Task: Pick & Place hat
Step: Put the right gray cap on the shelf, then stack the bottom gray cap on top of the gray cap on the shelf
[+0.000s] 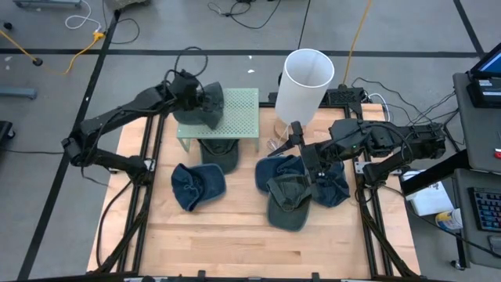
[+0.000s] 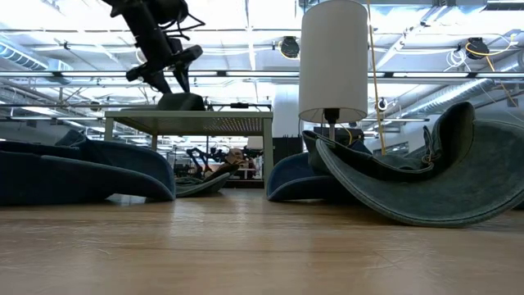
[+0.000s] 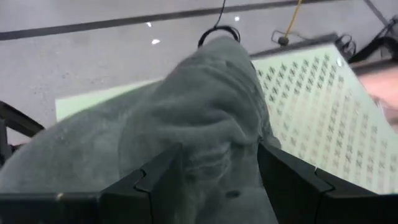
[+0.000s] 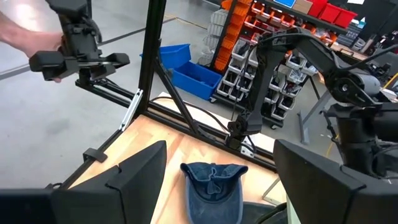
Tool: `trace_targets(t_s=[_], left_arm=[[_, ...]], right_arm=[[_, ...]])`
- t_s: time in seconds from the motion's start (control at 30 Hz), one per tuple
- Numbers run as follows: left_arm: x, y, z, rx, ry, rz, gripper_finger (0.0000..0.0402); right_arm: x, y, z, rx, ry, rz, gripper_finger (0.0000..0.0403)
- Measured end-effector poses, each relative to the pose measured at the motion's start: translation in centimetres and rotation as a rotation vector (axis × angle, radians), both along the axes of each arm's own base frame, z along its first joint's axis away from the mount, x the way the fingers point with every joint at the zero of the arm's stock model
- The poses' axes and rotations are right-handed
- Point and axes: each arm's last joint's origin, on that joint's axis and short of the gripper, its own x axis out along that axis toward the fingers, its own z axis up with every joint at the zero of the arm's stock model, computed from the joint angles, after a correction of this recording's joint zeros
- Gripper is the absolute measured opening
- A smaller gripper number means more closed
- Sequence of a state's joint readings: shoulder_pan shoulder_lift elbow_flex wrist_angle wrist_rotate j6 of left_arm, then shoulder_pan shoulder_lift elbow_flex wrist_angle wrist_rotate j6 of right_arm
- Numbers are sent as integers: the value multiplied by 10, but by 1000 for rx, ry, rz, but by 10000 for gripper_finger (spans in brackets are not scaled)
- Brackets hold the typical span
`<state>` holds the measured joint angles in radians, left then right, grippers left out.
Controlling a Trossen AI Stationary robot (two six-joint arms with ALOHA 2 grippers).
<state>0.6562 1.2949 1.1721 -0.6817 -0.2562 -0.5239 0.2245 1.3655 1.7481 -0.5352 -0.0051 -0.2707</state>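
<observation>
A grey-green hat lies on the left part of a small pale-green perforated stand, and my left gripper is part open over it. In the left wrist view the hat fills the gap between the two dark fingers, with the stand's top behind it. In the low view the hat sits on the stand below the gripper. My right gripper hangs open above the hats at the right. A blue hat shows below its fingers. My left gripper has its two fingers apart over the hat's bunched cloth. It comes slanting down from the table's left side. The hat rests with its underside on the stand's top and the cloth rises in a hump ahead of the fingers.
A tall white cylinder stands behind the right arm. A dark hat lies under the stand and a blue hat in front of it. Blue and green hats are heaped at the right. A person's hand shows beyond the table.
</observation>
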Motion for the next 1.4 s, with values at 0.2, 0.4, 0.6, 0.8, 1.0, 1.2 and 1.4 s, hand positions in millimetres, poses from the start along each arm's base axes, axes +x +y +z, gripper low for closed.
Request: trace_targets(t_s=[0.2,0.4,0.6,0.8,1.0,1.2,1.4], left_arm=[[-3,-13,-4,-57,74,-31,212],[-4,-18,9,-9,-11,-54,212],[0,-24,27,-39,-244,-271,212],[8,-36,45,-181,-533,-648,212],[17,-52,56,-428,-726,-878,212],[26,-71,63,-513,-778,-1026,212],[34,-87,74,-469,-837,-1154,212]], right_arm=[[0,0,0,-3,-1,-1,288],[0,0,0,-10,-3,-1,288],[0,0,-1,22,13,-16,288],[-4,-3,-13,179,177,-132,288],[-10,-5,-27,379,362,-281,287],[-19,-10,-43,733,528,-627,268],[-23,8,-62,988,646,-820,251]])
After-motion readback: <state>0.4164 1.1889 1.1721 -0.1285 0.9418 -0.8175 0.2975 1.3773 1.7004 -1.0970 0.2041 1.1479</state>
